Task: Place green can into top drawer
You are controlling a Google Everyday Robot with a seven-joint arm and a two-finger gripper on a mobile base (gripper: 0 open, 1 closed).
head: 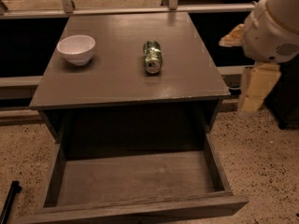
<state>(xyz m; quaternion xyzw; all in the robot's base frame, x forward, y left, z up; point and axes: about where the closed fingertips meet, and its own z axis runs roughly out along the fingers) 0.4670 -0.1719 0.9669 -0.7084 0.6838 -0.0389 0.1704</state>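
Note:
The green can (152, 57) lies on its side on the cabinet top (187, 78), near the middle, with one silver end facing me. The top drawer (135, 178) is pulled out wide below the cabinet top, and its flat bottom is bare. My gripper (254, 91) hangs at the right of the cabinet, beyond its right edge. It is much higher than the cabinet top, well to the right of the can and apart from it. It holds nothing that I can see.
A white bowl (76, 49) stands upright on the cabinet top at the back left. A speckled floor (261, 171) surrounds the cabinet. A rail (117, 10) and dark panels run behind it. A black rod (9, 202) lies on the floor at the lower left.

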